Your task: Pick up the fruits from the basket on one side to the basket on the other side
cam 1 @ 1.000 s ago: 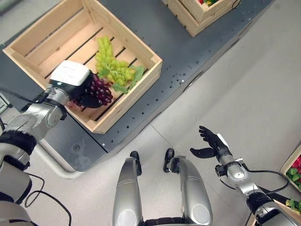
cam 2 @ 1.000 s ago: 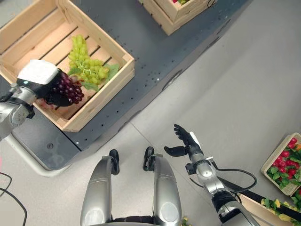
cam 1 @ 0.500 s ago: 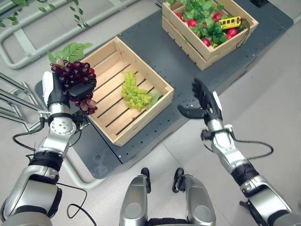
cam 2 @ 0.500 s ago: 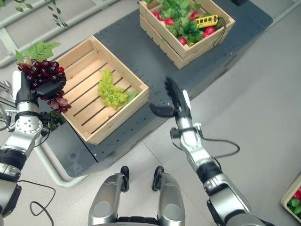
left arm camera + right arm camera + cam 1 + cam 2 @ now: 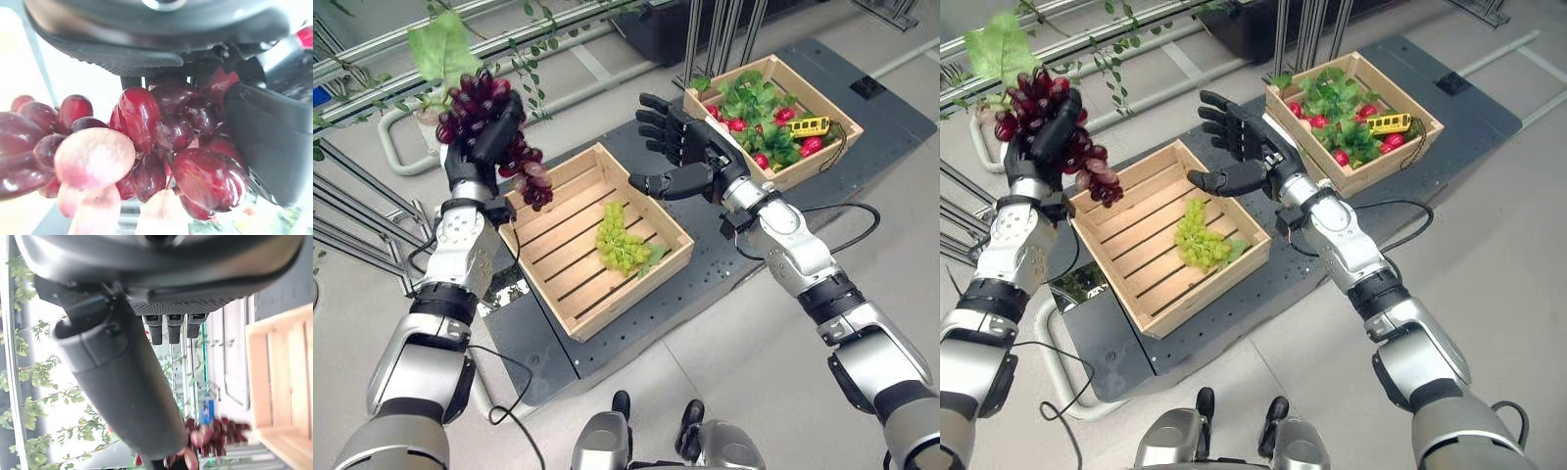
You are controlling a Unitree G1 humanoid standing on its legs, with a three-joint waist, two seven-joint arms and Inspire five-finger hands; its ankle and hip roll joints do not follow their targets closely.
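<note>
Grey floor carries a dark platform with two baskets; the left hand [image 5: 480, 147] has its fingers [image 5: 499, 125] curled around the red grapes [image 5: 494, 132], held high beside the near basket [image 5: 592, 240]; the right hand [image 5: 690, 157], fingers spread and released, waits above this basket; next the grapes probably should pass toward the right hand or the far basket [image 5: 773, 117].

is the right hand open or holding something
Open and empty: the right hand hangs above the nearer wooden crate with fingers spread, nothing between them.

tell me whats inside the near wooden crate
Inside the near wooden crate lies one bunch of green grapes with a leaf, on bare slats. The slats beneath the bunch are hidden by it.
</note>
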